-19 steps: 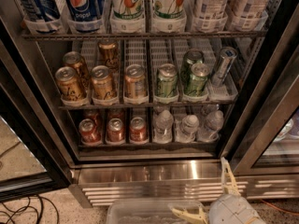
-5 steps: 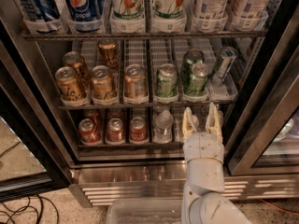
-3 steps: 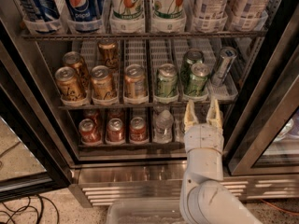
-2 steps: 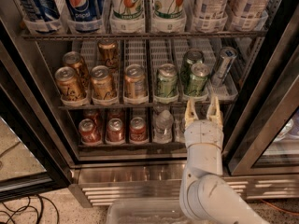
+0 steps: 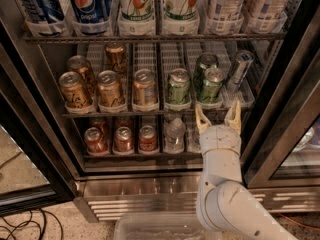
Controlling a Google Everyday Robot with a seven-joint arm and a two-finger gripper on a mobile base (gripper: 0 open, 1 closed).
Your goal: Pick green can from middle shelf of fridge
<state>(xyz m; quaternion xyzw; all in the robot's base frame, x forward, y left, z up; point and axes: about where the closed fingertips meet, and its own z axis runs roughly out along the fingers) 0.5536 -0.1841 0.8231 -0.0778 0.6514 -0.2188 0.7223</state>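
Note:
The fridge [image 5: 165, 184] stands open, steel framed with three wire tiers. On the middle shelf [image 5: 150, 113] stand three green cans: one [image 5: 178, 87] in the centre lane, one [image 5: 211, 85] to its right and one [image 5: 204, 64] behind that. My gripper [image 5: 217, 116] is open, its pale fingertips pointing up at the shelf's front edge, just below the right-hand front green can and not touching it. The white arm rises from the bottom right.
Several gold-brown cans [image 5: 110, 89] fill the left lanes; a slim silver-blue can [image 5: 239, 70] leans at the right. Large soda cans [image 5: 135, 6] stand above; red cans [image 5: 121, 139] and water bottles [image 5: 175, 134] below. Glass doors are left and right, a clear bin [image 5: 155, 229] below.
My gripper has risen from beside the bin at the bottom, up past the lower tier, to the middle shelf's front edge under the right green can. The cans have not moved.

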